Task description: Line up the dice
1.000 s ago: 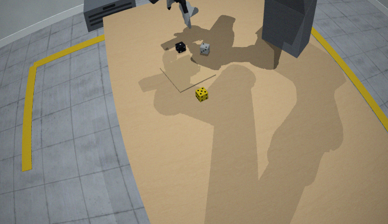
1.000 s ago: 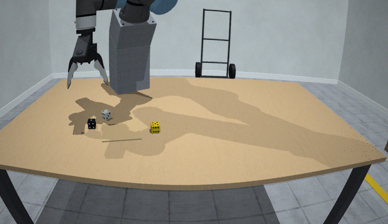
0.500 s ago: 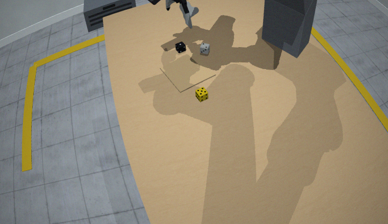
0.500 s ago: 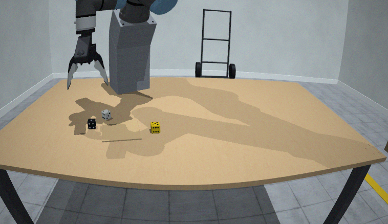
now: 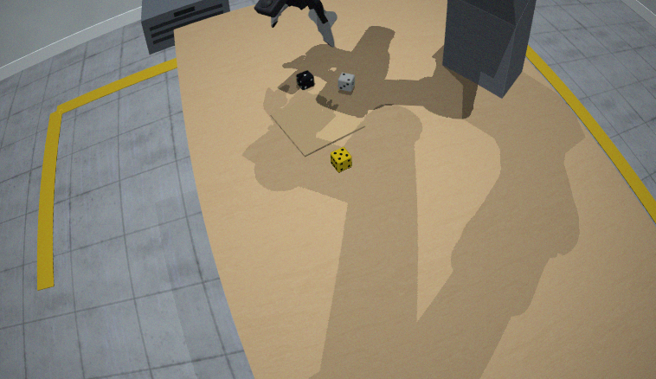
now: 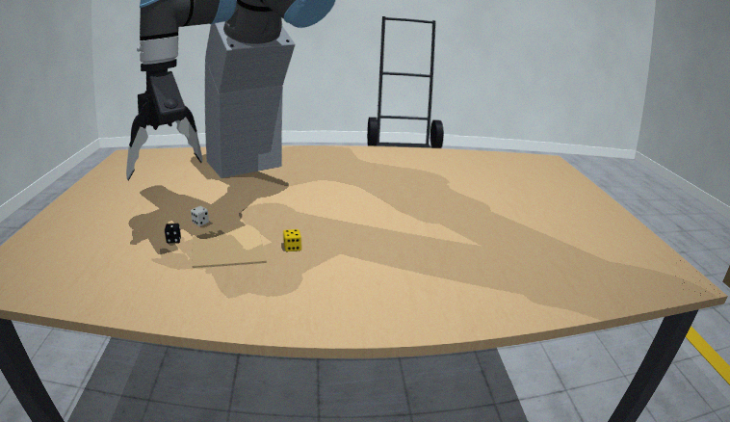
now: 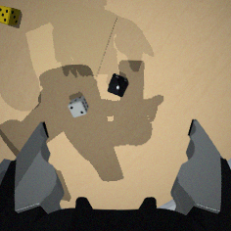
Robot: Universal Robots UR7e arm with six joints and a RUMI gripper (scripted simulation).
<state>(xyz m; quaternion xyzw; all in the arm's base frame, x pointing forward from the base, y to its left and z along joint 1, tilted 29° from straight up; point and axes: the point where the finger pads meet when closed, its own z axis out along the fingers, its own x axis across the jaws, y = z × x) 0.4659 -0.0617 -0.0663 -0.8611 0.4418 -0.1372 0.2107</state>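
Note:
A thin tan mat (image 5: 311,135) (image 6: 228,255), almost the table's colour, shows mainly by its dark edge lines. The white die (image 5: 346,82) (image 6: 199,216) (image 7: 77,107) has two on top and sits flat off the mat, on the base side. The black die (image 5: 305,80) (image 6: 171,232) (image 7: 117,85) sits beside it, also off the mat; its top appears to show one. The yellow die (image 5: 341,159) (image 6: 292,240) (image 7: 9,16) has five on top and sits flat off the mat on another side. My gripper (image 5: 302,35) (image 6: 164,170) (image 7: 117,121) is open and empty, high above the table behind the dice.
The robot's pedestal (image 5: 479,36) (image 6: 245,116) stands at the table's back edge, right of the gripper in the top and exterior views. Arm shadows cross the table top (image 5: 271,268) (image 6: 377,309). A grey cabinet (image 5: 186,9) and a hand truck (image 6: 406,74) stand beyond the table.

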